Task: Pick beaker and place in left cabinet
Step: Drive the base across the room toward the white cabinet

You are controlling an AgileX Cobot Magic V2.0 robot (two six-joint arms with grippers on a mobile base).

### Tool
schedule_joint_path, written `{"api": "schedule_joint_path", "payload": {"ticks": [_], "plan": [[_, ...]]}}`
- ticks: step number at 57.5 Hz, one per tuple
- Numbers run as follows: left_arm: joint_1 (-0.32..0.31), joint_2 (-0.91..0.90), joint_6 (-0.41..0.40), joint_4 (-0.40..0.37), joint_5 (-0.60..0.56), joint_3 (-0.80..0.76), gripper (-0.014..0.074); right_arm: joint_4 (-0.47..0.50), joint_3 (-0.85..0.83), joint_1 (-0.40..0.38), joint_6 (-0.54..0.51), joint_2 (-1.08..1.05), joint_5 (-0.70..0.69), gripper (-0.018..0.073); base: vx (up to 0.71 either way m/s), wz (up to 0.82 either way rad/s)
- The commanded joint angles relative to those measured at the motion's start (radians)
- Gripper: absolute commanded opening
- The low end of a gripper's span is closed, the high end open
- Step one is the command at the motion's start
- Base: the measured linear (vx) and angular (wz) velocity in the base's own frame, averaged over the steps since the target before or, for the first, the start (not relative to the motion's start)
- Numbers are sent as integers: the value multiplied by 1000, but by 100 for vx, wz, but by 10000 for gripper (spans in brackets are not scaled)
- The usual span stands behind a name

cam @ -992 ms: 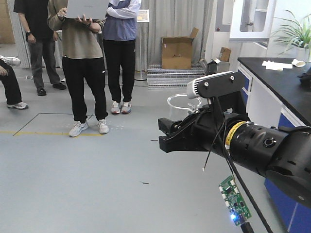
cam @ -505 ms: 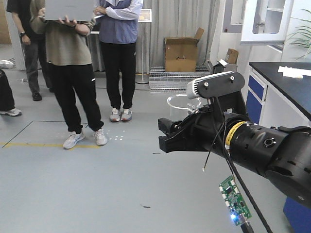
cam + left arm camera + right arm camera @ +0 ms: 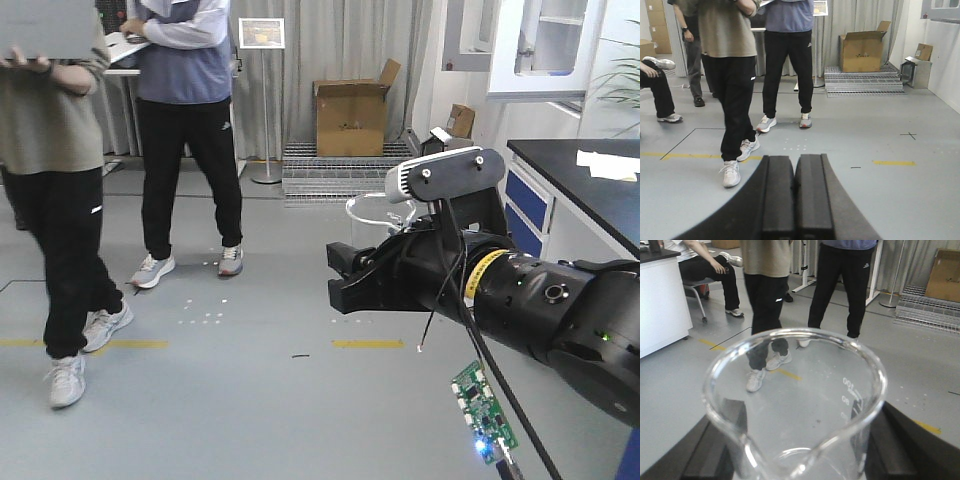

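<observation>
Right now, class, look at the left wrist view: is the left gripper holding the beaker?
No. The left gripper has its fingers pressed together with nothing between them.

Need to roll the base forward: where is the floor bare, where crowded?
Bare floor runs from the yellow tape mark to the metal grating, beside the blue-fronted counter. Crowded left: a blue-vested person and an olive-shirted person stand there.

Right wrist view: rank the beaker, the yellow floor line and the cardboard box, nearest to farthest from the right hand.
1. beaker, held, centre foreground.
2. yellow floor line, on the floor beyond, left.
3. cardboard box, far top right.
</observation>
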Motion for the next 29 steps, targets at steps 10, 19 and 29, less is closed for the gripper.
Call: {"api": "schedule_joint_path", "payload": {"ticks": [10,19,29], "plan": [[-3,-10,-2,-5,-88,-18,-6,-5,-31,-3,-5,-42,-70,177,55,-3],[-3,-10,-2,-5,-88,-18,-6,-5,-31,-3,-5,-42,-70,177,57,2],[-3,-10,-2,-5,-88,-18,-6,-5,-31,-3,-5,-42,-70,177,58,5]]}}
